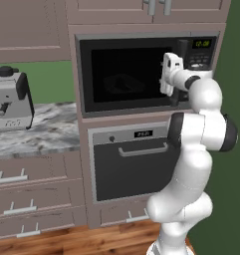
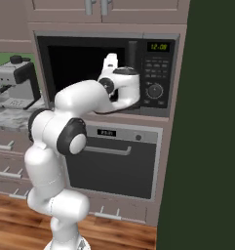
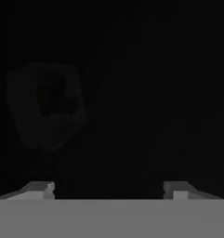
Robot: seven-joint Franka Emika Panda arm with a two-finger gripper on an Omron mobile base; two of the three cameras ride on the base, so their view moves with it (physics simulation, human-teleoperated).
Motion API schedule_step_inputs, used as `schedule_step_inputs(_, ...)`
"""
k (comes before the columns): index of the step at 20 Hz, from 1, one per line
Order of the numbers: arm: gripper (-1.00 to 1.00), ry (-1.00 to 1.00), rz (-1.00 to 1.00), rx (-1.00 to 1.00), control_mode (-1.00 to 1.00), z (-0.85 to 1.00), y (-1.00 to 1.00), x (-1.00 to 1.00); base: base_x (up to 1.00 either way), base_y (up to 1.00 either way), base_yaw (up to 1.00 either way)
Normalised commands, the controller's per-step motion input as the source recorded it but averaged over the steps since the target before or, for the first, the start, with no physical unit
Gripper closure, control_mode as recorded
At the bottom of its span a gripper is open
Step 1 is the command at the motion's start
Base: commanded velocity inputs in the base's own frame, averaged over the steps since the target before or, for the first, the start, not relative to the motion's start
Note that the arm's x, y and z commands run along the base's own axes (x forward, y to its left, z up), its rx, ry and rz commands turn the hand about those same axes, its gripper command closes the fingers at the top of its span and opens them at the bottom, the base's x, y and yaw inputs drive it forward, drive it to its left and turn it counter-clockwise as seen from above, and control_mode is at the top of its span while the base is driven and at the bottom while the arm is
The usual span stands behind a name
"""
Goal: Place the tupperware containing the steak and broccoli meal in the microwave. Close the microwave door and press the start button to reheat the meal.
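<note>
Though dim, the tupperware [image 3: 46, 109] shows behind the microwave door [image 1: 124, 74].

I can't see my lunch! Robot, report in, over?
Gripper open, empty, facing the shut microwave door. Tupperware dim behind the glass. Nothing blocking the keypad.

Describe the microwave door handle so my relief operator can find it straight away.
Start at the tall cabinet column right of the marble counter: the microwave sits at its top, above the oven. The handle is the dark upright bar between the black window and the keypad strip. The oven's handle, by contrast, is grey and horizontal.
</note>
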Motion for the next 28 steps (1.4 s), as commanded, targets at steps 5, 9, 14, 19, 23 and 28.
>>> schedule_step_inputs(5,-1.0,0.38,0.0,-0.06,-1.0,0.6,0.48,-0.67,0.0,0.0,0.0)
schedule_step_inputs(9,-1.0,0.26,0.0,-0.08,-1.0,0.8,0.55,-0.66,0.0,0.0,0.0)
schedule_step_inputs(14,-1.0,0.13,0.0,-0.04,-1.0,0.83,0.41,-0.66,0.0,0.0,0.0)
schedule_step_inputs(19,-1.0,0.0,-0.05,0.02,-1.0,0.37,0.1,-0.77,0.0,0.0,0.0)
schedule_step_inputs(23,-1.0,0.0,-0.1,0.24,-1.0,0.35,0.0,-0.47,0.0,0.0,0.0)
schedule_step_inputs(28,-1.0,0.0,-0.09,0.45,-1.0,0.65,-0.05,-0.41,0.0,0.0,0.0)
